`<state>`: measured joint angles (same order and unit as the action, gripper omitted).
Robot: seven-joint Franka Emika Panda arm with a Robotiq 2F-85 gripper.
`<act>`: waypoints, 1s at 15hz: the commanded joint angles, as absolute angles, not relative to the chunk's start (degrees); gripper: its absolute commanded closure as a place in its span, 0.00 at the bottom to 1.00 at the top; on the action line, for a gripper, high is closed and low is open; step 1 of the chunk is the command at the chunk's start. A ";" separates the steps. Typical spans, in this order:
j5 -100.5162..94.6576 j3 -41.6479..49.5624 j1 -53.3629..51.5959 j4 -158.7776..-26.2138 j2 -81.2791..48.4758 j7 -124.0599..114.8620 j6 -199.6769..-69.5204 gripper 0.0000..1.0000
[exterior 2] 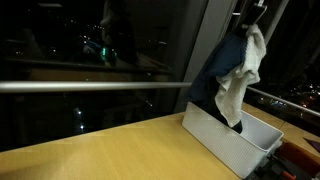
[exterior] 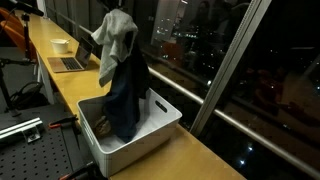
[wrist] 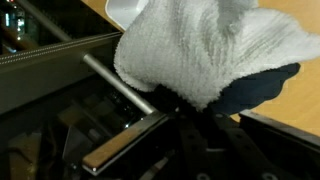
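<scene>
Gripper: the gripper (exterior 2: 250, 22) is up near the top edge in an exterior view, clenched on the top of a pale towel (exterior: 116, 38); its fingers are mostly hidden by cloth.
Held cloth: the towel hangs in folds from the gripper. A dark blue garment (exterior: 126, 95) hangs with it, against and below the towel. Whether the garment is pinched too, I cannot tell.
Where the cloth is: it is lifted over a white plastic bin (exterior: 150, 140), and the garment's lower end reaches down inside the bin's walls.
Wrist view: the towel's terry weave (wrist: 200, 45) fills the upper part of the picture. A patch of dark garment (wrist: 262, 90) shows under it.
Surface: a long wooden worktop (exterior: 205, 158), light brown and smooth, runs along the glass. The bin stands on it with one short side near the window.
Further along the worktop: an open laptop (exterior: 72, 60) with a white cup (exterior: 60, 45) just beside it, both well apart from the bin.
Beside the worktop: a perforated metal plate (exterior: 28, 150) sits lower down.
Room: tall window panes (exterior: 235, 50) in pale grey frames, with night outside and scattered city lights. A metal handrail (exterior 2: 90, 86) crosses the glass.
</scene>
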<state>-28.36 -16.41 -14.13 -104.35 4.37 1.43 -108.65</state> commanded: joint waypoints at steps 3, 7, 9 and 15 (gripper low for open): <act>-38.48 -22.63 -19.70 -84.19 -3.18 1.41 -93.48 0.97; -45.82 -25.14 -25.42 -72.58 -9.07 2.28 -85.27 0.97; -49.60 -25.50 -28.83 -67.10 -12.37 2.86 -82.06 0.97; -54.82 -25.67 -36.82 -51.32 -24.31 4.46 -76.96 0.97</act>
<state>-52.06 -25.47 -33.30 -62.42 -16.60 1.90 -80.52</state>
